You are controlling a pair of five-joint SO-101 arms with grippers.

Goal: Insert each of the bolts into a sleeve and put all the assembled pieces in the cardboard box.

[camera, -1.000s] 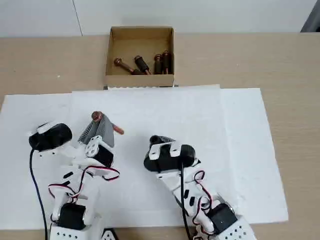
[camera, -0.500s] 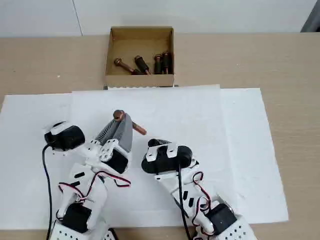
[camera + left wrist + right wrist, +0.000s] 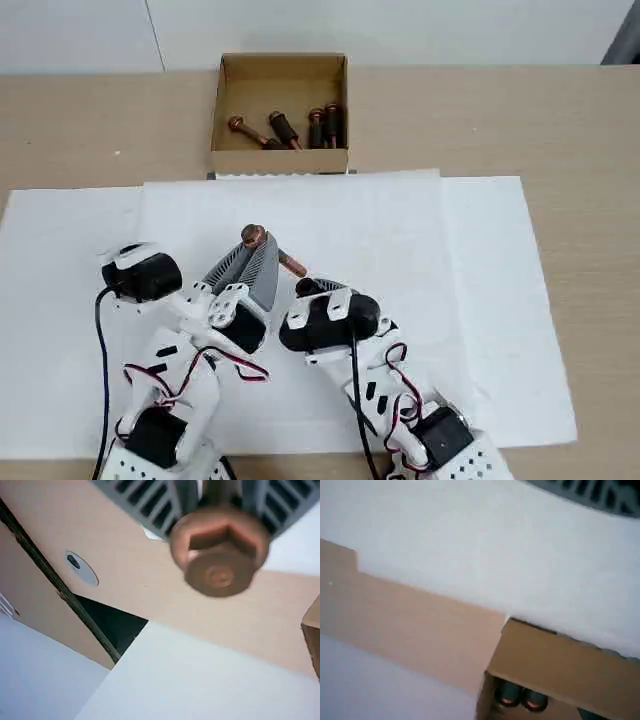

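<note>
So, the left hand (image 3: 256, 250) is clamped on a bare bolt (image 3: 252, 236) over the paper (image 3: 480, 300), no sleeve yet. Four seemingly finished pieces (image 3: 283, 128) lie in the cardboard box (image 3: 280, 160). Can't tell the right hand's (image 3: 306, 288) grip.

A copper-coloured bolt (image 3: 270, 252) with a hexagonal head (image 3: 218, 555) is clamped in the left gripper (image 3: 256, 246), off the tabletop and near its middle. The head is uppermost, and the shaft slants out toward the right edge.

The cardboard box (image 3: 280, 160) stands open-topped near the far edge, a little left of centre. On its floor lie four assembled pieces (image 3: 284, 129), copper bolts in dark sleeves. The two on the left lie at an angle. The two on the right lie side by side, pointing toward the far edge.
</note>
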